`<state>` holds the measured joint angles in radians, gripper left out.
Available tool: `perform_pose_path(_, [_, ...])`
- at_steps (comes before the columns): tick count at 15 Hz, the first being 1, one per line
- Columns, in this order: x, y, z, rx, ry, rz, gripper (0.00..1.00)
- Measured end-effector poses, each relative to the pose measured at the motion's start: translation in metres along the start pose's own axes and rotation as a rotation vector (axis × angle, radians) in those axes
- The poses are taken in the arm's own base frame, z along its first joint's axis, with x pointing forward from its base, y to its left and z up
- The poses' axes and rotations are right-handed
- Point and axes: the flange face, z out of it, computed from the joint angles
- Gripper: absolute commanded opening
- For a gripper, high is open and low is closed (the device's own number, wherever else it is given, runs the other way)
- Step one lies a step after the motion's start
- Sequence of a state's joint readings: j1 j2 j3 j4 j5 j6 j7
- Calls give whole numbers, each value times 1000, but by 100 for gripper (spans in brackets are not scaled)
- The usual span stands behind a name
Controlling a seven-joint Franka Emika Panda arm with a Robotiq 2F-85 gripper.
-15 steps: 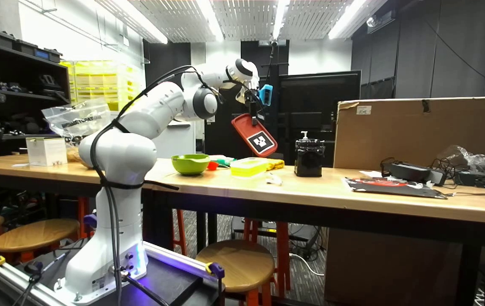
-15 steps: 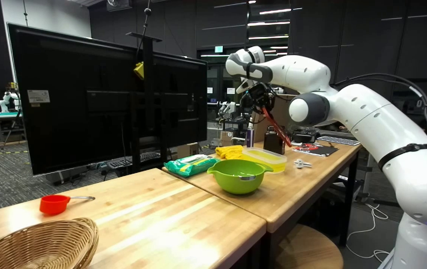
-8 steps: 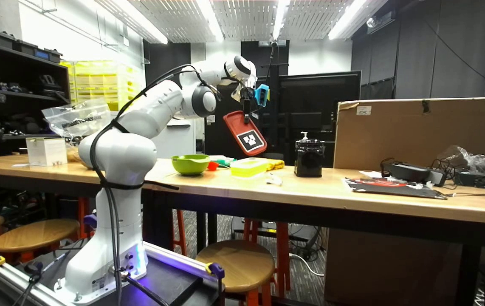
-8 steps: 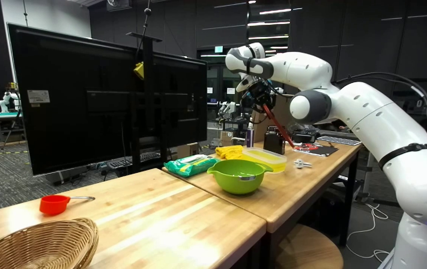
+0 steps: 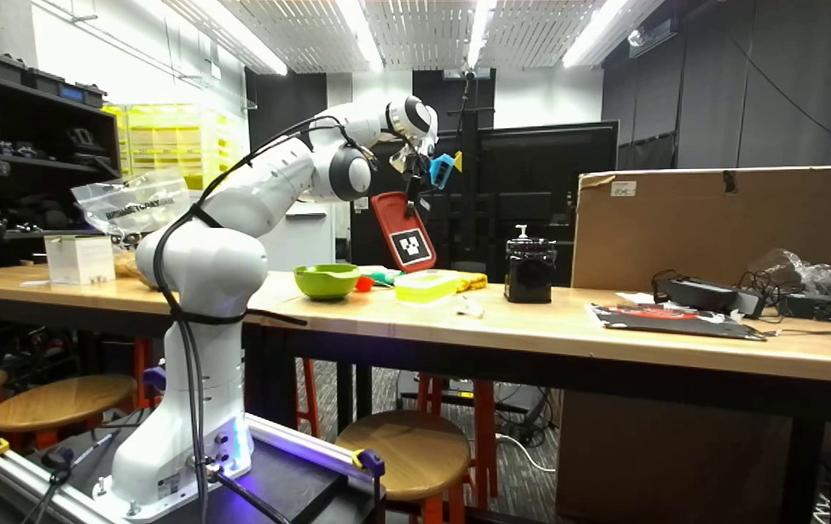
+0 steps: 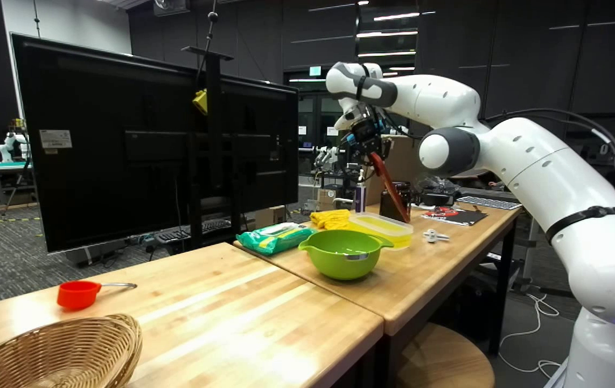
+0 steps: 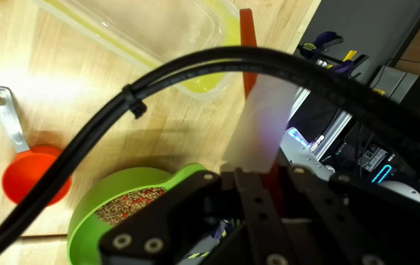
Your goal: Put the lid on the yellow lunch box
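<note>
My gripper (image 5: pixel 410 209) is shut on the lid (image 5: pixel 402 229), a flat red squarish piece with a black-and-white marker, gripped near its upper edge. The lid hangs steeply tilted above the table. In an exterior view it appears nearly edge-on as a lid (image 6: pixel 390 188) leaning down past the lunch box's far end. Beneath it sits the yellow lunch box (image 6: pixel 393 241), low and rectangular, with its top uncovered. From the wrist, the lid's thin red edge (image 7: pixel 247 31) shows beside the lunch box (image 7: pixel 204 84); dark fingers and a blurred pale strip hide the rest.
A green bowl (image 6: pixel 342 258) with grain inside stands close to the lunch box. Around it lie a green wipes pack (image 6: pixel 275 238), a yellow cloth (image 6: pixel 330 219), a black dispenser (image 5: pixel 530 266) and a small white part (image 6: pixel 434 235). A red measuring cup (image 7: pixel 35 173) shows in the wrist view.
With the lid in its grip, my gripper has moved left in an exterior view and turned, so the lid hangs steeper and a little lower. Things on the table have not moved.
</note>
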<state>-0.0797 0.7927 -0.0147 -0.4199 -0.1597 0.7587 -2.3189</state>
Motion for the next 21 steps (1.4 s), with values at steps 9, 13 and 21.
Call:
perform_pose_path(9, [0, 7, 17, 48, 80, -31, 3])
perform_pose_path(13, [-3, 11, 25, 61, 110, -36, 3])
perform_pose_path(21, [-18, 13, 18, -153, 273, 142, 3])
